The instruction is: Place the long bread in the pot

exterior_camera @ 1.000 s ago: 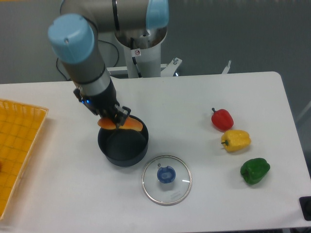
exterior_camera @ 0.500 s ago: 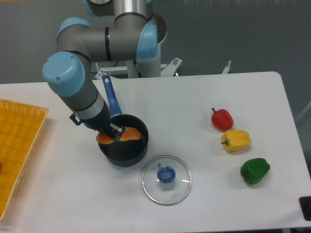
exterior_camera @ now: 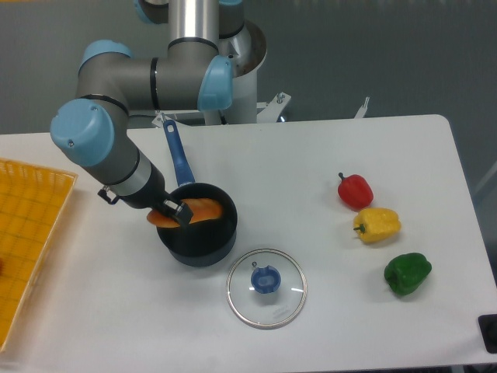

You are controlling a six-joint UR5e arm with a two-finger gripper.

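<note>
On the white table (exterior_camera: pixel 326 148), left of centre: the pot (exterior_camera: pixel 197 234), dark and round, blue handle pointing to the far side. Across its rim, the long bread (exterior_camera: pixel 198 211), lying tilted, right end inside the pot against the far wall, left end poking out over the left rim. At that left end, the gripper (exterior_camera: pixel 172 211), fingers clenched on the long bread, wrist and arm rising to the far left. Just near-right of the pot, flat on the table: a glass lid (exterior_camera: pixel 266 288) with a blue knob. Well apart on the right, in a row from far to near: red pepper (exterior_camera: pixel 355 190), yellow pepper (exterior_camera: pixel 377 224), green pepper (exterior_camera: pixel 407 273). At the left edge, a yellow tray (exterior_camera: pixel 27 233).
</note>
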